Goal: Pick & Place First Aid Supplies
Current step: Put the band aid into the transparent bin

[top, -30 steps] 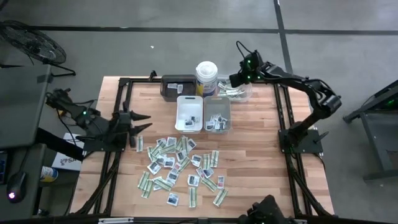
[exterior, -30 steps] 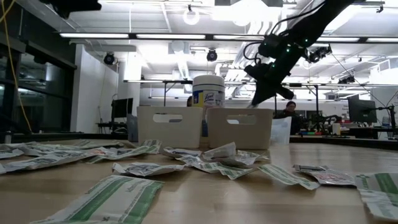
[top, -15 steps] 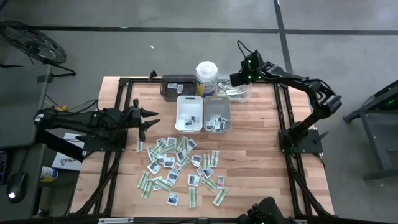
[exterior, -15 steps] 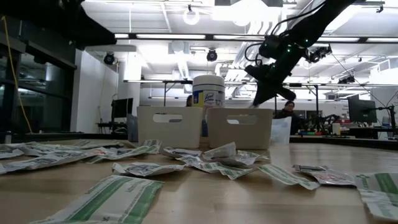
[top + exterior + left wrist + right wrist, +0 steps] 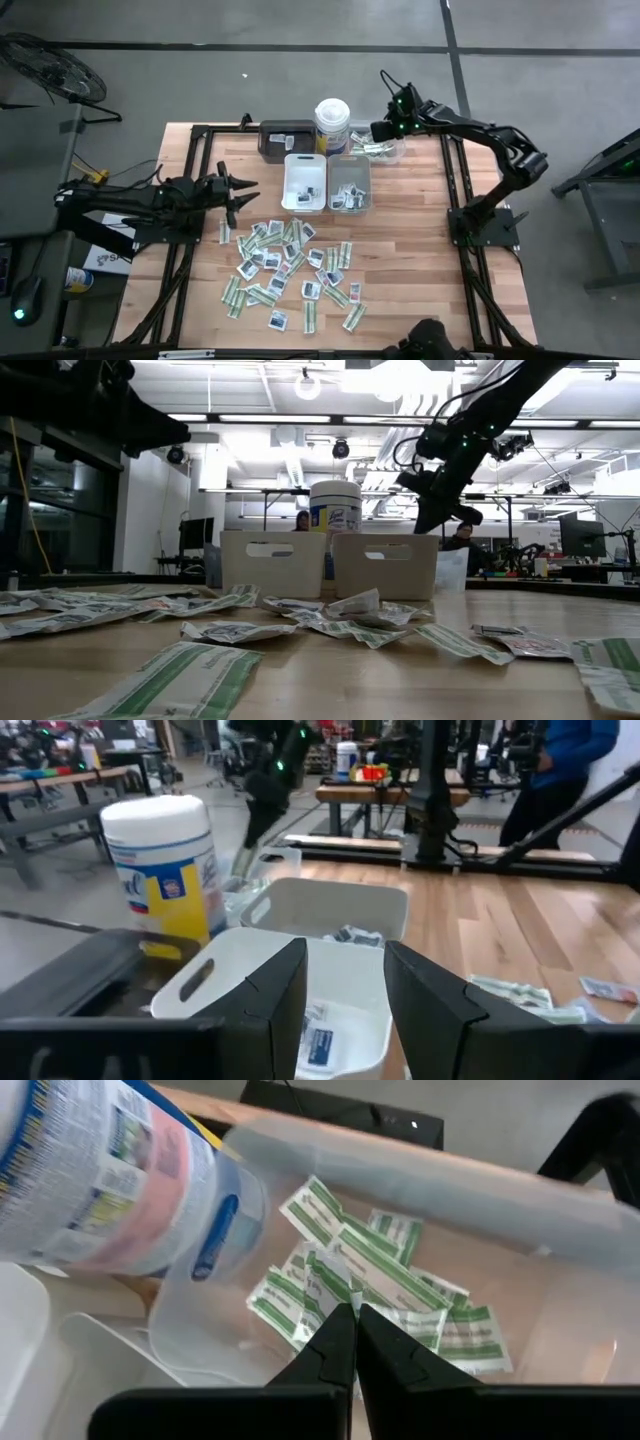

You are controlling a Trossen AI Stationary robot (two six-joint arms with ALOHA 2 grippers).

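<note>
1. Packets (image 5: 290, 270) lie scattered at lower centre of the high view, on the table (image 5: 420, 260).
2. Right gripper (image 5: 377, 131), closed on a packet, hangs over the clear tray (image 5: 392, 152) of green strips (image 5: 385, 1275), upper right.
3. Left gripper (image 5: 243, 193), fingers apart and empty, hovers centre left beside the white tray (image 5: 305, 184).

High view straight down, low view level across table, wrist views close, all sharing canister (image 5: 332, 124).

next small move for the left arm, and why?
Probably bring the left gripper down toward the loose packets. Its fingers stand open and empty, level with the white tray, while the pile lies nearer the front; right gripper sits shut over the clear tray.
</note>
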